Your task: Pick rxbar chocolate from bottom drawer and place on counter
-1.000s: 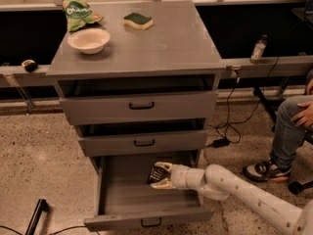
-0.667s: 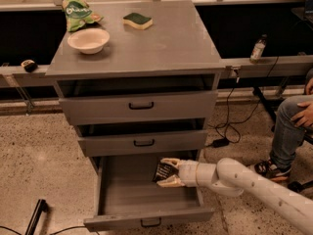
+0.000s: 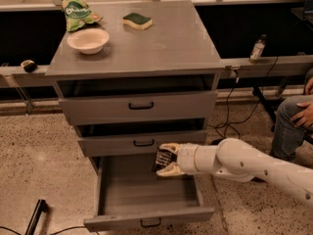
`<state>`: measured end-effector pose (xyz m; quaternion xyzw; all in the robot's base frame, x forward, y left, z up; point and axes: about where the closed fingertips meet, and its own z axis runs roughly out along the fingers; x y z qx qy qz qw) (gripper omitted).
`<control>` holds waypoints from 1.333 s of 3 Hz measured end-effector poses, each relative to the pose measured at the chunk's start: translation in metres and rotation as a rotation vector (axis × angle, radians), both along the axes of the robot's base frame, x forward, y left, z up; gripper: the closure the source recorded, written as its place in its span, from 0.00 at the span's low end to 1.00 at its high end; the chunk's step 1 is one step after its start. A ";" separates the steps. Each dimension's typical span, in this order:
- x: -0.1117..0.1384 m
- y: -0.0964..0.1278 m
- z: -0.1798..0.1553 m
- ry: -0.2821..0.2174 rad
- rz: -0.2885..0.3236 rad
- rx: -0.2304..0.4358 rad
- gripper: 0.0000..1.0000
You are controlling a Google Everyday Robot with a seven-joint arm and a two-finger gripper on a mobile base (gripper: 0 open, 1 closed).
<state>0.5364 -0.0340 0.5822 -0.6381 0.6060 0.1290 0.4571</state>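
Cream plastic fingers of the gripper point(image 3: 161, 161) are clamped top and bottom on the rxbar chocolate point(image 3: 164, 156); black wrapper with white print shows between them. The gripper sits over the back right of the open bottom drawer point(image 3: 146, 214), just under the front of the middle drawer point(image 3: 142, 143), with the arm coming in from the right. The bar appears clear of the drawer floor, though contact is not certain from this angle.

Step in hand, as judged: carry the bar out and up to the counter point(image 3: 166, 48).

Notes for doing it well:
- Draw back toward the drawer's open front before rising, since the upper drawer fronts and the counter's edge overhang the path.
- Keep the grip firm; the wrapper is likely slick.
- Set down on the bare right half of the counter, well apart from the white bowl point(image 3: 88, 40), sponge point(image 3: 137, 20) and green bag point(image 3: 78, 11) at left rear.
- A seated person point(image 3: 293, 121) is near the arm; keep the elbow swing small.
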 end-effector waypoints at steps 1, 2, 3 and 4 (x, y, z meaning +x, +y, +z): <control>0.020 -0.009 0.039 -0.094 -0.063 -0.042 1.00; 0.034 -0.025 0.056 -0.088 -0.059 0.019 1.00; 0.055 -0.057 0.120 -0.122 -0.046 0.059 1.00; 0.075 -0.079 0.197 -0.156 -0.018 0.045 1.00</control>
